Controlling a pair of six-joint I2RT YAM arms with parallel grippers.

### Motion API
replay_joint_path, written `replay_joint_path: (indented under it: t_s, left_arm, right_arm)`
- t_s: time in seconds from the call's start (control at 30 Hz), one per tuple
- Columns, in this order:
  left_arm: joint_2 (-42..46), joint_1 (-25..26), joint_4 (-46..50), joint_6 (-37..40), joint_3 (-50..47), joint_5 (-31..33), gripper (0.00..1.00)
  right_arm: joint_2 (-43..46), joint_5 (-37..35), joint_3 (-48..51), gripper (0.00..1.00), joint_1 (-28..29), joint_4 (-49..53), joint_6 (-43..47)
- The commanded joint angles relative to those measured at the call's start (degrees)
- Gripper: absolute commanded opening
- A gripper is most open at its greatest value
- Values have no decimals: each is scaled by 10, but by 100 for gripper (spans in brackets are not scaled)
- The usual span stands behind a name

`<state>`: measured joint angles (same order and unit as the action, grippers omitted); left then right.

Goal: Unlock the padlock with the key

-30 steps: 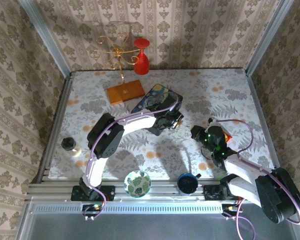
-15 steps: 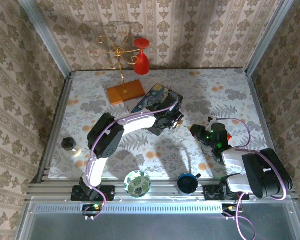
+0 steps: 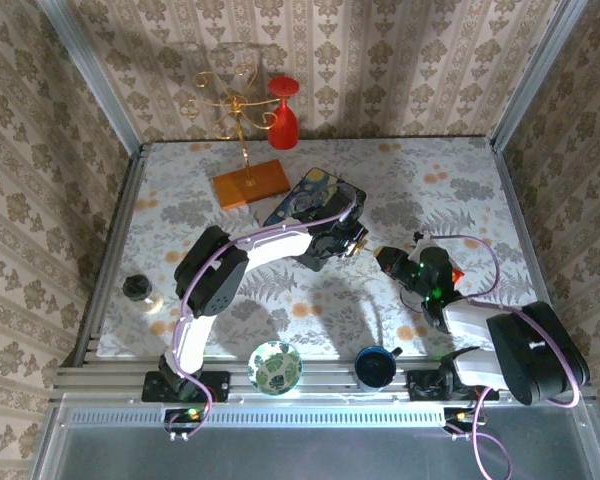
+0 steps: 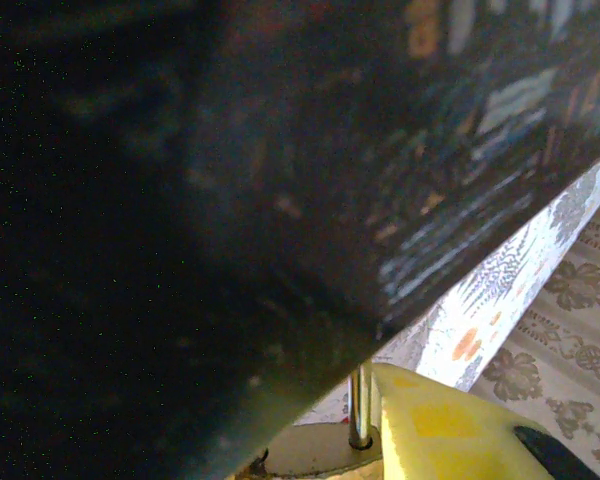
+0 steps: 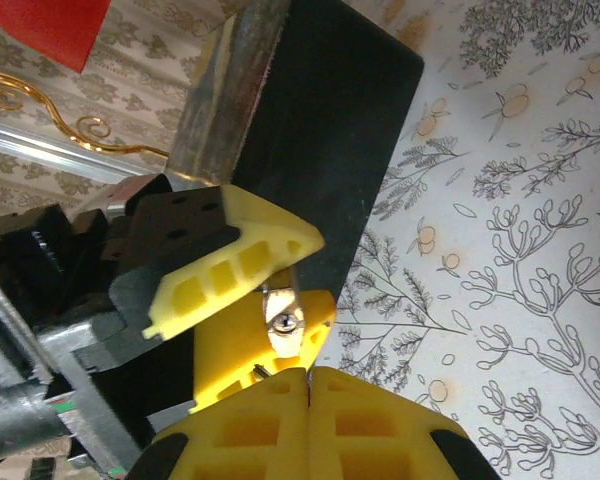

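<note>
Padlock [image 5: 284, 320] pinched in left jaws at box [image 5: 330, 130] edge, right jaws pressed together alongside, table [image 5: 520, 210] beyond

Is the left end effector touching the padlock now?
Touching. The right wrist view shows the padlock pinched between the two yellow fingers of the left end effector, with no gap on either side.

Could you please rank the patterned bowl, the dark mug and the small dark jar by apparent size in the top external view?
1. patterned bowl
2. dark mug
3. small dark jar
The bowl and mug may sit nearer the camera, which could enlarge them.
</note>
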<state>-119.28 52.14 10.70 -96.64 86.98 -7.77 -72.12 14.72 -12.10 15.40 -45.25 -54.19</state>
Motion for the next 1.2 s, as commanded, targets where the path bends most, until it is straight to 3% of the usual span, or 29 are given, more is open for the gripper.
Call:
replay_joint_path:
  t_s: [0.0,0.33,0.8,1.17]
  left_arm:
    - [-12,8,-32,-36,8,-39,2]
    - [-8,8,-35,-39,5,-41,2]
    - [-10,10,-38,-47,6,-44,2]
    - [-11,10,-41,-49,4,-49,2]
  right_arm:
    - [38,-68,-8,0,26,49,15]
    - [72,-151,19,0,49,36,62]
    - [4,-155,0,0,63,-29,103]
    - [5,-184,-2,0,71,-31,110]
